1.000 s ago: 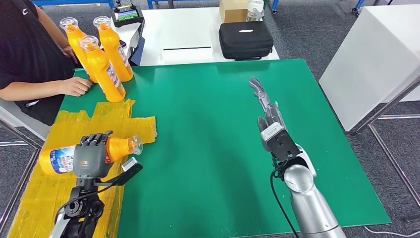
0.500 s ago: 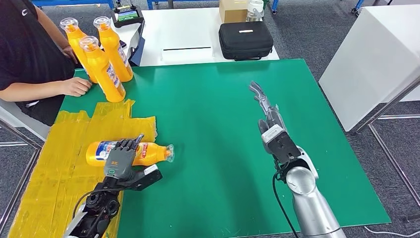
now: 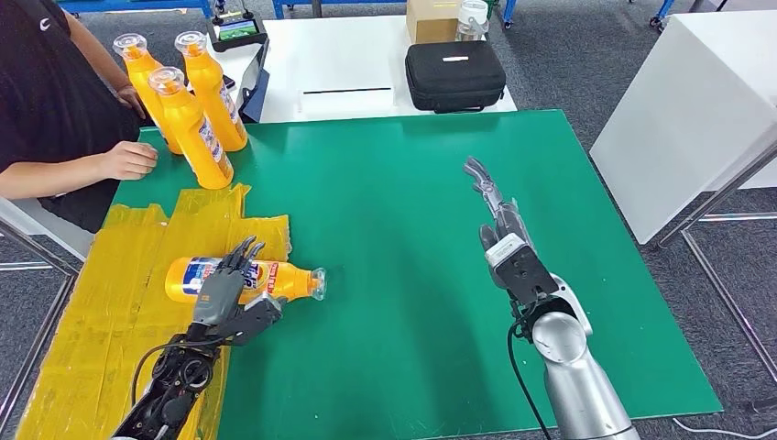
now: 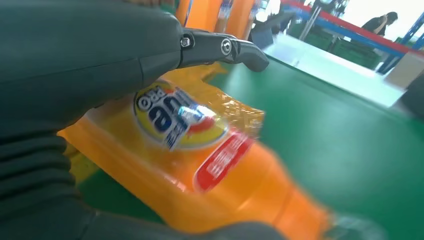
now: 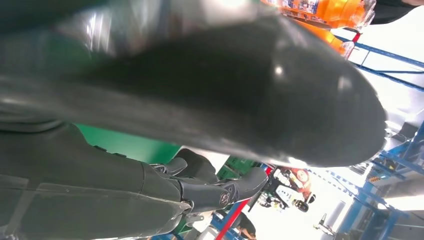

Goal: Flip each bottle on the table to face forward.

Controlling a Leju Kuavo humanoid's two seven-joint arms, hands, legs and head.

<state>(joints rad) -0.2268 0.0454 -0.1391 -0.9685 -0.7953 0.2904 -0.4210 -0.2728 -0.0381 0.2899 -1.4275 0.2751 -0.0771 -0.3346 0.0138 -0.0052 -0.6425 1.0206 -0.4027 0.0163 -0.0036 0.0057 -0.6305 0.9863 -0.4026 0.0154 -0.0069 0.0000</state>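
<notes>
While three bottles [image 3: 188, 87] stand upright at upper left, your left hand [image 3: 223, 291] rests over the lying bottle [image 3: 266, 280] at lower left, label up, fingers loosening; your right hand [image 3: 495, 215] hovers spread, holding nothing, centre-right. That bottle looks nearly finished.

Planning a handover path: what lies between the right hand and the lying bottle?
Only bare green mat separates the right hand from the lying bottle, as the head view shows.
</notes>
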